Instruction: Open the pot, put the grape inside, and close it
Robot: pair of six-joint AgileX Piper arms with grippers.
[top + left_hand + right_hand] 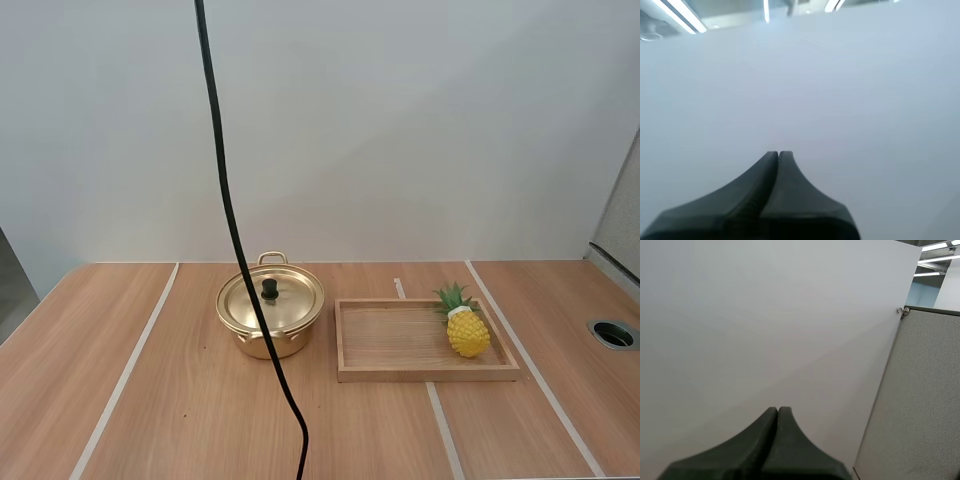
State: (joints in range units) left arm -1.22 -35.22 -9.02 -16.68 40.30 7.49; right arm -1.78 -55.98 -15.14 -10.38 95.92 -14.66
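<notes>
A gold pot (270,318) stands on the wooden table left of centre, its lid (272,298) on, with a black knob on top. To its right lies a shallow wooden tray (400,340) holding a yellow toy pineapple (466,328) with a green crown at its right end. My left gripper (778,154) faces a plain white wall, its two black fingers lying together as one wedge with nothing between them. My right gripper (778,410) is likewise shut on nothing, facing the white wall beside a grey partition.
The wooden table (180,420) has pale strips running front to back. A round cable port (613,334) sits near its right edge. A grey partition (920,405) stands to the right.
</notes>
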